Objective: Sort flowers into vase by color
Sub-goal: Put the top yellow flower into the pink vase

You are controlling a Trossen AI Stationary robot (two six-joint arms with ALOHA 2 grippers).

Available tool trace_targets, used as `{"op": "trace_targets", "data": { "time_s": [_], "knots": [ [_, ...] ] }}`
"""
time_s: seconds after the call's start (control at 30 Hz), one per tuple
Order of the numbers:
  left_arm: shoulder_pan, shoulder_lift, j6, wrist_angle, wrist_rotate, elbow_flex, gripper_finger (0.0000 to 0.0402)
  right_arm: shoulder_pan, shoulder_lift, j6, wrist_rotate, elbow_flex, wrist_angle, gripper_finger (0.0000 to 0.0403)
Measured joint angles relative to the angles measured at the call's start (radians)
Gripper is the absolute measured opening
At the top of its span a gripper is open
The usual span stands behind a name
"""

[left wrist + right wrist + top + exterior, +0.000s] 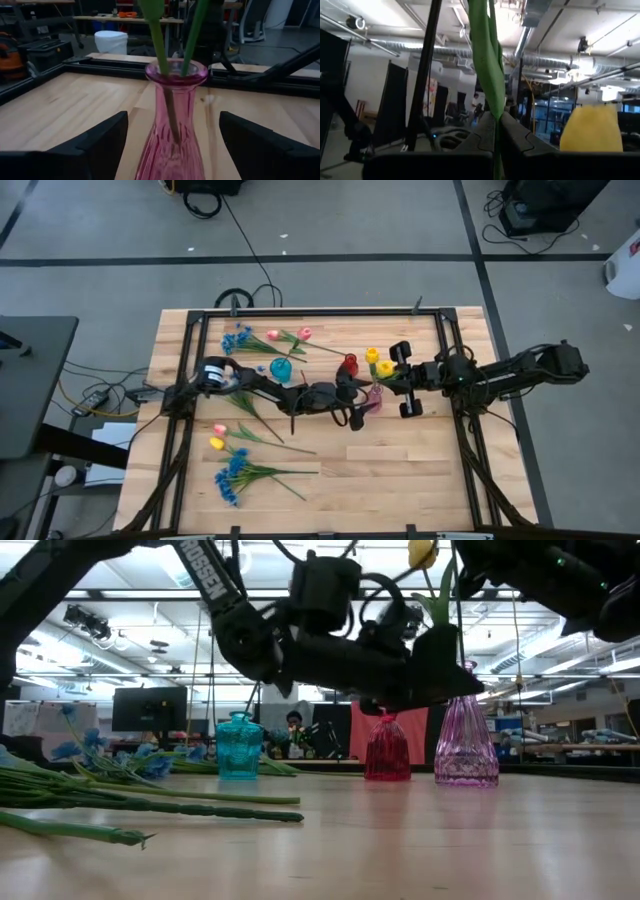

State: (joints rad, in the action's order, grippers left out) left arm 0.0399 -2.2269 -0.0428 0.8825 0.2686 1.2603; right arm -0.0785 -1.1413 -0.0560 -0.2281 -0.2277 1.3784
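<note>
Near the table's (380,465) middle, the left gripper's (172,145) jaws are spread wide around the pink vase (175,125), gripping nothing. A green stem (487,75), seemingly a yellow tulip's (384,367), is pinched by the right gripper's (496,132) closed jaws.

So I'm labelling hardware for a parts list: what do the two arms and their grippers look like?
Both arms are dark, jointed and slim. The left arm has a white band near its base, white lettering along a link in the low view, and black cables looping over it. The left gripper has broad flat black fingers. The right gripper has matching dark fingers.
</note>
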Motion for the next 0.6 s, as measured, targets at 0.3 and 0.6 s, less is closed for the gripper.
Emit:
{"op": "trace_targets", "data": {
  "time_s": [0.3,0.6],
  "knots": [
    [-0.015,-0.013,0.016,0.013,0.023,0.027,0.0245,0.0,-0.002,0.0,0.023,0.009,-0.075,0.0018],
    [-0.019,-0.013,0.017,0.046,0.023,0.027,0.0141,0.0,-0.002,0.014,0.055,0.009,-0.175,0.0018]
  ]
}}
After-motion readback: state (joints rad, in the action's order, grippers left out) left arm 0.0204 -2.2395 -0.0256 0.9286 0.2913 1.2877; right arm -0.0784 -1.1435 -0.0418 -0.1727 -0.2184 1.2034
